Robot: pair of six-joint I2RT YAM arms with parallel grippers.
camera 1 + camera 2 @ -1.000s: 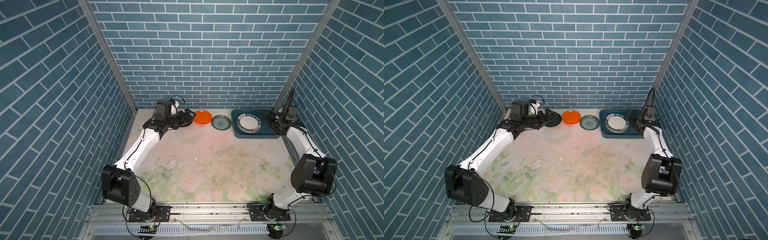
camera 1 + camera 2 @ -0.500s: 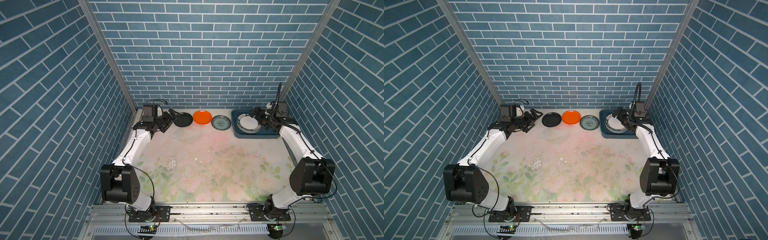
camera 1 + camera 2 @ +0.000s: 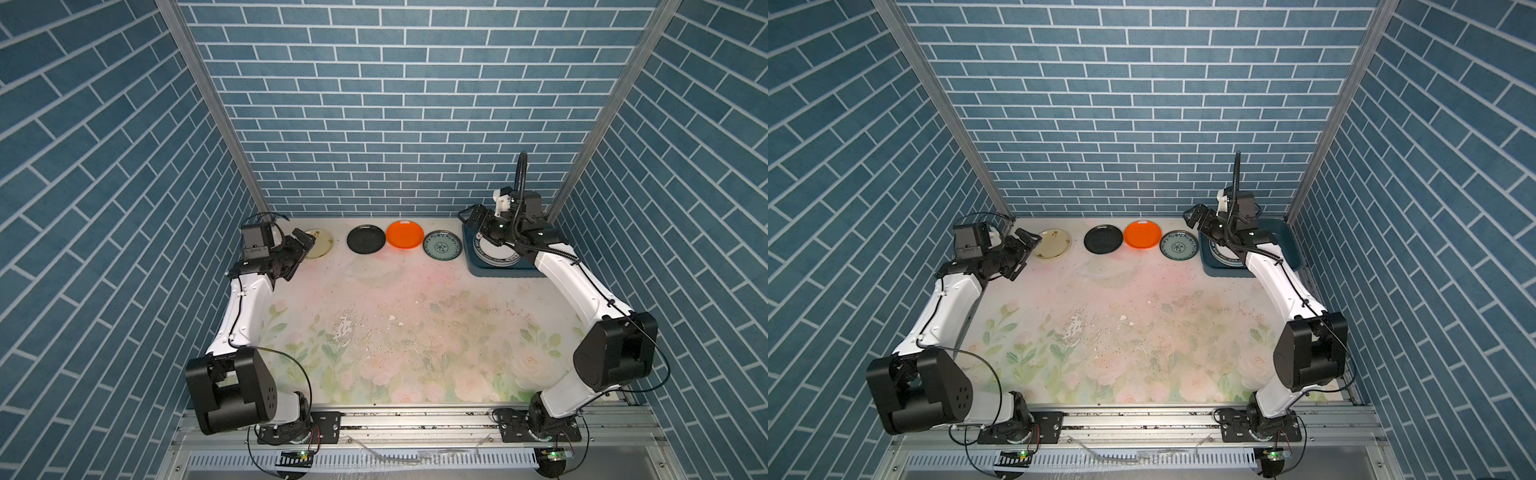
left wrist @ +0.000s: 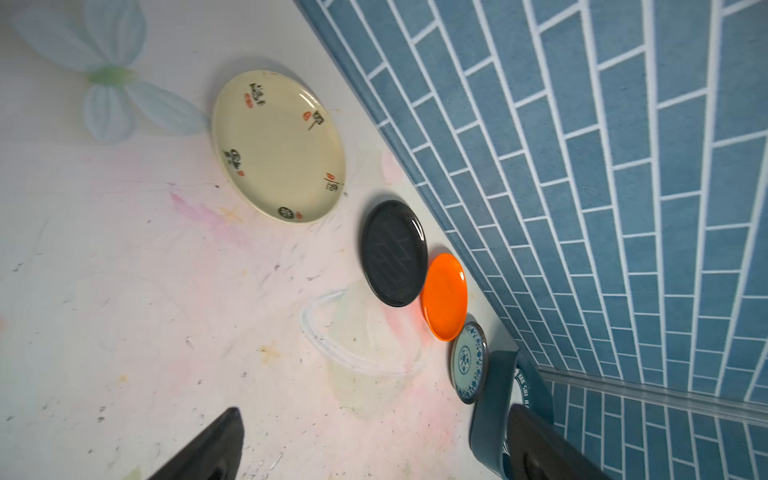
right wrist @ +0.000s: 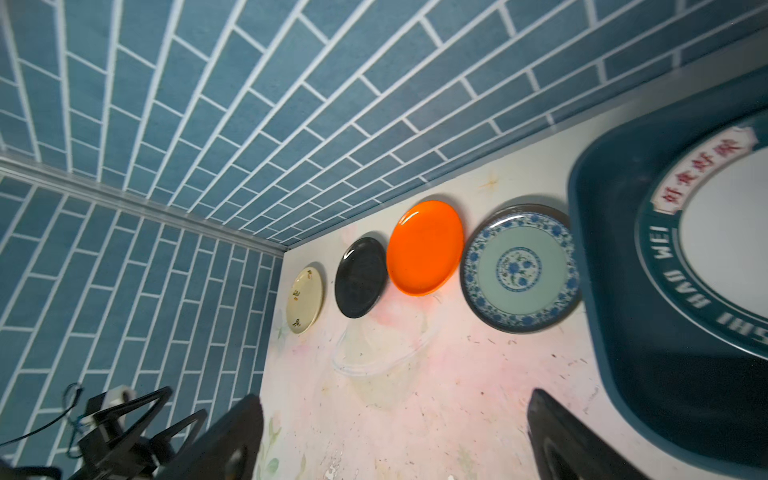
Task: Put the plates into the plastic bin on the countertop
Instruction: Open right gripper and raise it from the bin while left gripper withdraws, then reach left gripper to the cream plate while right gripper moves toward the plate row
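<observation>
The plastic bin (image 3: 498,272) sits at the countertop's (image 3: 415,324) one o'clock, a lettered plate (image 3: 494,258) inside. The cream plate (image 3: 322,244), black plate (image 3: 365,239), orange plate (image 3: 404,235) and teal-patterned plate (image 3: 441,246) line up from eleven to twelve. The left gripper (image 3: 299,253) and right gripper (image 3: 471,222) gape, empty.

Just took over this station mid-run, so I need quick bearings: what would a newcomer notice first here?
The bright orange plate stands out, in a row along the back wall between a black plate and a teal-patterned plate, with a cream plate further left. In the back right corner, the dark blue bin holds a white lettered plate.
</observation>
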